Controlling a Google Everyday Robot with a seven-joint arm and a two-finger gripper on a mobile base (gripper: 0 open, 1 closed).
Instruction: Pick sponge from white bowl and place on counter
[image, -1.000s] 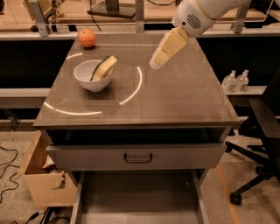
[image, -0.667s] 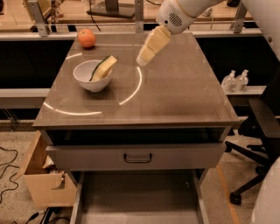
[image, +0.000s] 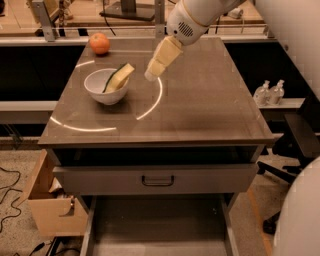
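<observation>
Where the sponge (image: 118, 78) sits, camera view: leaning tilted in the white bowl (image: 107, 95), upper end poking above the rim, dark green face turned to the left, pale yellow face to the right

- Bowl stands left of centre on the counter (image: 210, 100), inside the thin white arc marks (image: 152, 102)
- Gripper (image: 151, 75) hangs above the counter, upper middle of frame, just right of the bowl, pointing down and to the left; holding nothing
- Spread or pressed together: cannot tell from this angle
- Orange fruit (image: 99, 43) at the far left corner of the counter, well behind the bowl
- Grey drawer (image: 200, 179) with handle (image: 157, 180) below the front edge
- Cardboard box (image: 50, 210) on the floor, lower left
</observation>
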